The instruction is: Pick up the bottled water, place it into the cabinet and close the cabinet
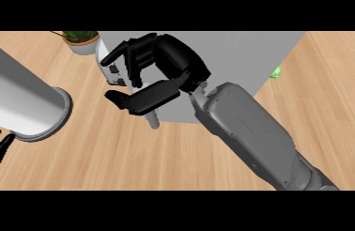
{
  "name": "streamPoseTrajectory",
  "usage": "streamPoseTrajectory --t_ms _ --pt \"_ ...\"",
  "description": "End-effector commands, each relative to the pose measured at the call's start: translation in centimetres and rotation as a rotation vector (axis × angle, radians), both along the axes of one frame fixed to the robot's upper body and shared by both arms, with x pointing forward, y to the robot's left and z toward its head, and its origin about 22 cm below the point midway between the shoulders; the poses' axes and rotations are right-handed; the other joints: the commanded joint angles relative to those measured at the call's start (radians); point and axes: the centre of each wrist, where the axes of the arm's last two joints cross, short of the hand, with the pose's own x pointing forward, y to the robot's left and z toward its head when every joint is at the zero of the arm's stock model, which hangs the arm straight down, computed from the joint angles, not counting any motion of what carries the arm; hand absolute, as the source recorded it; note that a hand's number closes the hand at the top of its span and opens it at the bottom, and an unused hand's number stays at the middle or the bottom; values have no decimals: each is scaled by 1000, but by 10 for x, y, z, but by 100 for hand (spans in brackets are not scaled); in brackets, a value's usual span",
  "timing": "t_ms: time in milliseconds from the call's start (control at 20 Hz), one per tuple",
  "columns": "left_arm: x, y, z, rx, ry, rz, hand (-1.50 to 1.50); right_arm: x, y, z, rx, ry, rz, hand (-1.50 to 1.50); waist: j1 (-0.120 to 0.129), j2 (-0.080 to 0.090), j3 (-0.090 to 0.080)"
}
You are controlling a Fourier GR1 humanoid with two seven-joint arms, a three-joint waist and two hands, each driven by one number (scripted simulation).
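Nearest to us, our right grey forearm (257, 136) rises from the lower right edge and slants up and left across the wooden counter (139, 155). At its end our right hand (163, 65) hangs over the left part of the grey cabinet (243, 56), the fingers (125, 54) spread and only lightly curved, pointing down and left, with the thumb (142, 99) stretched out below them; they close on nothing we can see. In the gap between fingers and thumb we make out a small white and grey object (114, 75) at the cabinet's left edge, and we cannot tell whether this is the bottled water, nor whether the hand touches it. A pale upright strip (153, 119) shows just beneath the thumb, against the cabinet's front. Farther out, a green scrap (276, 73) peeks from behind the cabinet's right side. At the upper left a potted plant (81, 40) stands on the counter just beside the cabinet. Along the left edge there shows a large grey cylinder with a ringed end, and below it only a black sliver of our left hand (5, 145) enters the view, so we cannot tell how its fingers stand.
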Motion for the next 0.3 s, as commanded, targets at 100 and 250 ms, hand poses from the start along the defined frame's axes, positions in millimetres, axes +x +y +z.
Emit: streamPoseTrajectory --t_ms 100,250 --pt "8 -9 10 -4 -9 -15 -150 45 -56 21 11 -26 -272 -150 -27 42 17" --pt "7 -9 3 -9 3 -29 -150 47 -60 14 -8 -19 -270 -150 -23 41 16"
